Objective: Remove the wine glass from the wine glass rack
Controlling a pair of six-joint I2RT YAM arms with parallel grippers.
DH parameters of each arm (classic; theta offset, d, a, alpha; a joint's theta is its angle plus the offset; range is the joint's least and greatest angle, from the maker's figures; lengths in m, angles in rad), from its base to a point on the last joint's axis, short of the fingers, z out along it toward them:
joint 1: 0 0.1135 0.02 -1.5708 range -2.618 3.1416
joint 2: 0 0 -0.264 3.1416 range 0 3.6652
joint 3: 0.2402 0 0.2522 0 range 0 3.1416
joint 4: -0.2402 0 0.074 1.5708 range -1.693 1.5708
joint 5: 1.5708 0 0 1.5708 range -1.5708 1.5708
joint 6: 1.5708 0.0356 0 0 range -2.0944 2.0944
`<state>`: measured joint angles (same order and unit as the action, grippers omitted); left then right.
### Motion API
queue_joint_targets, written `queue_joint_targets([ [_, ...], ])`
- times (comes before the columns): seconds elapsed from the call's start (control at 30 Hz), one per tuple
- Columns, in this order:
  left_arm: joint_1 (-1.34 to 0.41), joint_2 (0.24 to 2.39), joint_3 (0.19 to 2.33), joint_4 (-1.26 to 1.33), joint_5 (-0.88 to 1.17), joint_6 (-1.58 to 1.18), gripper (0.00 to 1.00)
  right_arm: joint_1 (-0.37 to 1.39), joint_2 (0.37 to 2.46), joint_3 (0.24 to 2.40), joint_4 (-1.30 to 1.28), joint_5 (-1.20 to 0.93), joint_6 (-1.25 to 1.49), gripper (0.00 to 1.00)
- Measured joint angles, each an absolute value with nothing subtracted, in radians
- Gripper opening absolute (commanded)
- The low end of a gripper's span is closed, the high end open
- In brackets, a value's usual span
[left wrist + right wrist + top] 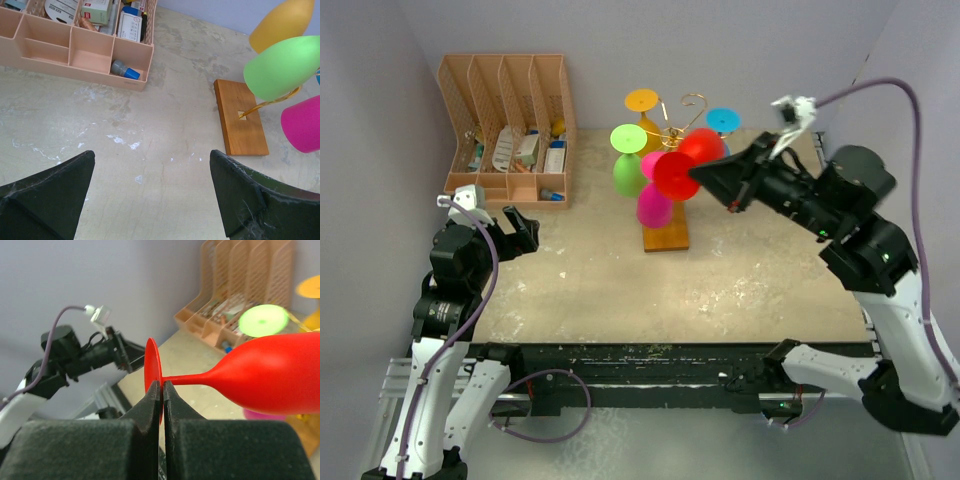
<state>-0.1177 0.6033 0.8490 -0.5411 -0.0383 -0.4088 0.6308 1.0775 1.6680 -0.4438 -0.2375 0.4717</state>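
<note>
Red wine glass [270, 372], clamped by its thin foot in the right gripper [162, 386], could swivel loose against the wine glass rack [667, 238].

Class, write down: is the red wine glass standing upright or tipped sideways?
Tipped sideways: the right wrist view shows the red wine glass with its stem level, its foot pinched by the shut right gripper.

White-and-black left arm [445, 300] folded low, black two-finger left gripper [152, 160] spread wide; right arm [880, 270] stretched forward, right gripper [162, 385] pinching the foot of a red wine glass [270, 372].
</note>
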Motion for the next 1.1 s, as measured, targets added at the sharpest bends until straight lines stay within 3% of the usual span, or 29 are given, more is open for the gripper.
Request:
queue_joint_targets([
  [0.27, -0.118, 0.601, 0.853, -0.571, -0.057, -0.412, 1.0, 1.351, 1.496, 2.015, -0.596, 0.298, 0.221, 0.0],
  [0.4, -0.118, 0.601, 0.876, -0.614, -0.11, -0.427, 1.0, 1.541, 1.677, 2.091, -0.626, 0.591, 0.068, 0.0],
  [0.6, -0.118, 0.572, 0.909, -0.721, -0.217, -0.473, 1.0, 1.584, 1.608, 1.87, -0.567, 0.789, -0.083, 0.0],
  [0.87, -0.118, 0.609, 1.012, -0.791, -0.12, -0.486, 0.92, 1.668, 1.343, 1.568, -0.359, 1.019, -0.251, 0.0],
  [1.1, -0.118, 0.788, 1.206, -0.826, 0.099, -0.462, 0.9, 1.721, 1.556, 1.272, -0.197, 1.268, -0.475, 0.0],
])
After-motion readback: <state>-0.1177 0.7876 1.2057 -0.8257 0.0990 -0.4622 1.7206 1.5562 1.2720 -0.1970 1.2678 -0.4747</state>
